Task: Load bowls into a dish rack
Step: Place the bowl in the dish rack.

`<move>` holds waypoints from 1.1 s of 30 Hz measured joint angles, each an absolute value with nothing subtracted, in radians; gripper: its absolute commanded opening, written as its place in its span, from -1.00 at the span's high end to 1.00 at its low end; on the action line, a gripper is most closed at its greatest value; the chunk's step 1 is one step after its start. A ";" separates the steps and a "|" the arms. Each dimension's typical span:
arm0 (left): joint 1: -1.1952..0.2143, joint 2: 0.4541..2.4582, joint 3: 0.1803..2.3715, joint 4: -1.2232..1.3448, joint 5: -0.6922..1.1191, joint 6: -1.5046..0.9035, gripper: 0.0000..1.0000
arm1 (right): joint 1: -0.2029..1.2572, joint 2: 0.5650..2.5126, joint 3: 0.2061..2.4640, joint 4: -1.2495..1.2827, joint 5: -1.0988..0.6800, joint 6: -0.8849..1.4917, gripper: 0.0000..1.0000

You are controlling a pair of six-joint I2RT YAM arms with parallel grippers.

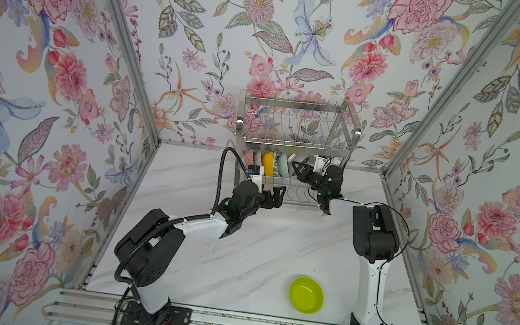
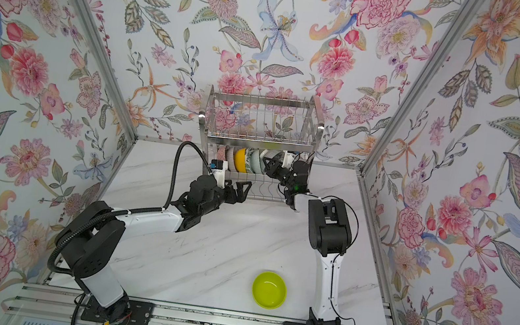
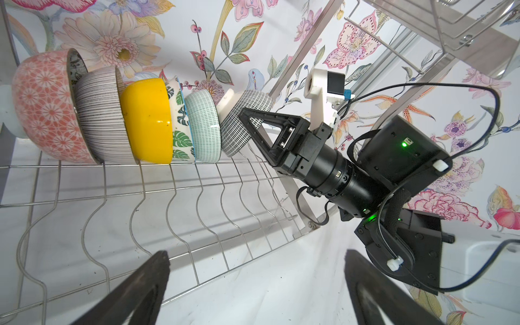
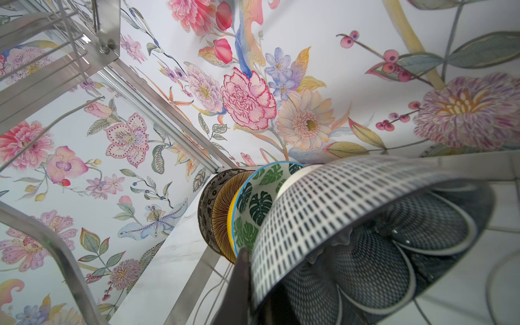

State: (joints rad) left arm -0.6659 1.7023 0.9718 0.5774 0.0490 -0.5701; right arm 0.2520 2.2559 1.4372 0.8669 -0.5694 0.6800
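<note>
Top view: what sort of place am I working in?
Probably a staged robot cell dressed as a kitchen: floral wallpaper panels, marble-look tabletop, dish rack holding bowls.

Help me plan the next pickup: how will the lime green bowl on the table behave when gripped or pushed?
The lime green bowl looks glossy, so a rim pinch may slip. It sits upright, low and wide, so tipping seems unlikely. On the smooth marble-look table, a push would probably slide it.
</note>
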 measured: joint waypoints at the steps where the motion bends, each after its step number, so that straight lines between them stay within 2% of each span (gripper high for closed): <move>1: -0.666 1.702 0.972 0.577 0.049 -0.570 -0.98 | 0.252 2.256 1.437 0.871 -0.563 0.687 1.00; 15: -0.665 1.702 0.972 0.574 0.049 -0.570 -0.98 | 0.262 2.342 1.456 0.978 -0.496 0.756 1.00; 33: -0.665 1.702 0.974 0.552 0.049 -0.566 -0.98 | 0.262 2.413 1.525 1.045 -0.528 0.813 1.00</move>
State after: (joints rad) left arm -0.6655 1.7020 0.9741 0.5518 0.0494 -0.5659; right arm 0.2619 2.4134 1.5253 1.0451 -0.5278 0.8135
